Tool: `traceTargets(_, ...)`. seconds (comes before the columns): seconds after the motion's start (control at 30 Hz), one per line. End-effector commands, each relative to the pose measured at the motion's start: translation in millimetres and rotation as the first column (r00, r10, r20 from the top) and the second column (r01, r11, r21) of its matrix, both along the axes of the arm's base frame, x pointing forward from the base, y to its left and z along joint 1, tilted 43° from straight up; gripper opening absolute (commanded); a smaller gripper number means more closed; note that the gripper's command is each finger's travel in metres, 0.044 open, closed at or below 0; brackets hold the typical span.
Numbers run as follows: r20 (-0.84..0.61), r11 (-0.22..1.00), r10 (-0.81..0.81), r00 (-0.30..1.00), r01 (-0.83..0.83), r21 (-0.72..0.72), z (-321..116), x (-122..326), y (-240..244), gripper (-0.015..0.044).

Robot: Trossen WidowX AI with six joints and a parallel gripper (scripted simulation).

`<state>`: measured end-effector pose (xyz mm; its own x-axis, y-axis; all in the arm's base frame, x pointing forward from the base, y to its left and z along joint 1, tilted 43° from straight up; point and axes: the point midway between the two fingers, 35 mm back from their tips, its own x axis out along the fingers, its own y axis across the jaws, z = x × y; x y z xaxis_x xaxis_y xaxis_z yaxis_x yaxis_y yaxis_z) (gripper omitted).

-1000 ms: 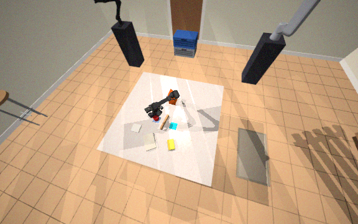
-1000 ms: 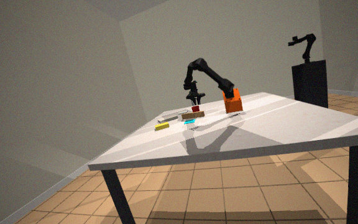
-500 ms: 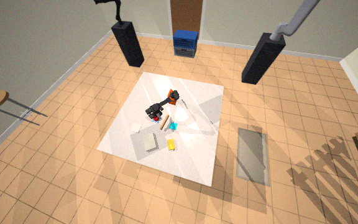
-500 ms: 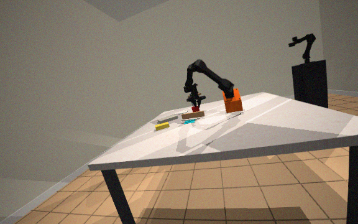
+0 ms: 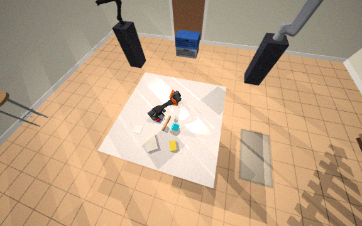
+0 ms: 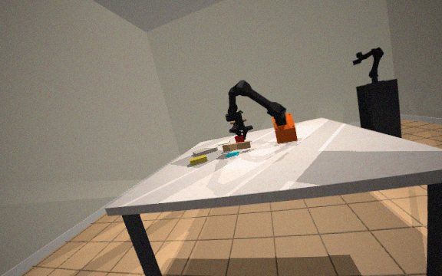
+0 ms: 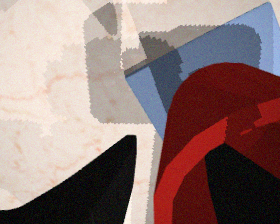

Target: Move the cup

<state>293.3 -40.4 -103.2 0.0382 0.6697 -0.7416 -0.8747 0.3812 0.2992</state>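
Cup (image 7: 211, 143): dark red, round-rimmed, upright on blue pad (image 7: 211, 63).
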Motion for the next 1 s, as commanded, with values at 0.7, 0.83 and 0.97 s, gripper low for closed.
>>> traceTargets(0.7, -0.002, 1.0, -0.002, 1.0, 0.002, 0.0, 12, 0, -12, 0.0)
traceTargets(0.83, -0.003, 1.0, -0.004, 1.0, 0.004, 0.001, 24, -1, -24, 0.0)
traceTargets(0.97, -0.004, 1.0, -0.005, 1.0, 0.005, 0.002, 37, -2, -35, 0.0)
